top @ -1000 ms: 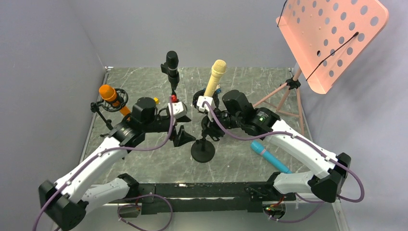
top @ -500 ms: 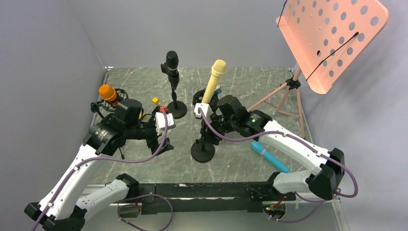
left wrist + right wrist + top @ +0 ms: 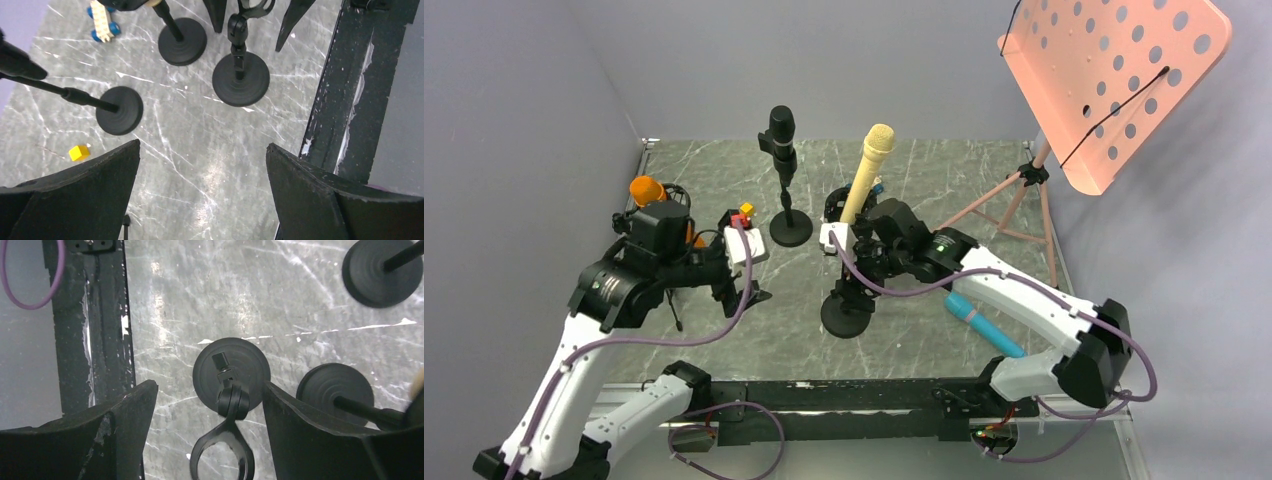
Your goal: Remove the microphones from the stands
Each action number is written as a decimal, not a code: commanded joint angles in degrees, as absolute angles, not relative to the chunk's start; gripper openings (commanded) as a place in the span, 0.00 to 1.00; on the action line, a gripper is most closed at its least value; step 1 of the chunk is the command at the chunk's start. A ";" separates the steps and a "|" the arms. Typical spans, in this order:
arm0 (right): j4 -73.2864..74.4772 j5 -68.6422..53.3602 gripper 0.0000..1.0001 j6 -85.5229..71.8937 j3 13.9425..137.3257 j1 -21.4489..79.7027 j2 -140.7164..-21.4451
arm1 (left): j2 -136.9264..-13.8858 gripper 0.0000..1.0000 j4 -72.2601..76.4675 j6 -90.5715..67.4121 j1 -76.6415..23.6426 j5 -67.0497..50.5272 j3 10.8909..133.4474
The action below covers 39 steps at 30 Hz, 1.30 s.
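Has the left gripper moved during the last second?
Yes. The left gripper has moved left, away from the black stand base it covered before, toward the orange microphone.

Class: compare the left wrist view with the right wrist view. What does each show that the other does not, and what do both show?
Only left wrist: a yellow block and a blue-wheeled toy. Only right wrist: a purple cable loop. Both: the empty stand, two other bases and the black rail.
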State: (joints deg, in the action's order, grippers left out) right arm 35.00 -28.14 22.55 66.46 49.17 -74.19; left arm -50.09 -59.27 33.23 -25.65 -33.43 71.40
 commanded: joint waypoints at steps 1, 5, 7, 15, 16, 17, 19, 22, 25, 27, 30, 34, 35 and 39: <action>31.85 -28.74 0.78 24.69 66.75 49.31 -77.07 | -46.44 0.99 -55.87 32.28 -21.72 -38.21 72.10; 30.75 -28.45 0.73 24.37 64.36 49.60 -78.02 | -46.06 0.99 -52.49 27.30 -16.64 -44.28 71.21; 29.74 -27.03 0.67 24.01 62.77 49.96 -77.97 | -46.20 0.99 -51.14 25.70 -15.24 -46.11 71.58; 34.21 -17.85 0.24 23.41 63.63 47.60 -71.43 | -47.62 0.99 -54.27 29.56 -13.89 -42.79 76.00; 35.60 -17.99 0.21 22.93 64.63 46.32 -70.40 | -47.76 0.99 -54.19 29.77 -13.83 -42.25 76.03; 36.93 -18.19 0.17 22.48 65.27 45.23 -69.19 | -47.86 0.99 -53.98 29.81 -13.80 -41.90 75.88; 39.67 -18.43 0.08 22.11 65.94 43.29 -67.01 | -47.97 0.99 -53.29 29.45 -13.20 -41.97 75.60; 42.77 -18.01 0.01 21.87 65.13 40.64 -62.67 | -48.54 0.99 -52.66 28.92 -12.14 -42.59 76.04; 43.72 -15.17 0.00 21.67 62.49 37.05 -56.59 | -49.32 0.99 -52.50 28.65 -11.43 -42.67 76.95; 42.46 -11.60 0.00 21.58 59.80 34.48 -53.24 | -49.80 0.99 -52.34 28.38 -10.90 -42.78 77.48; 38.38 -8.34 0.00 21.11 56.84 29.91 -50.08 | -49.94 0.99 -51.72 27.39 -9.63 -43.34 77.51; 33.01 -7.96 0.00 18.93 54.43 23.71 -50.47 | -49.64 0.99 -51.42 26.06 -8.13 -44.61 76.63; 31.57 -8.03 0.00 18.23 53.76 22.12 -50.88 | -49.58 0.99 -51.34 25.69 -7.86 -44.98 76.52; 25.25 -10.76 0.00 16.20 51.54 15.52 -52.31 | -49.64 0.99 -51.35 24.81 -7.56 -45.85 76.47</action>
State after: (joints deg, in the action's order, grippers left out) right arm 39.24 -9.96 19.00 51.99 20.16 -52.16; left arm -50.04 -52.99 26.44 -8.05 -42.96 75.70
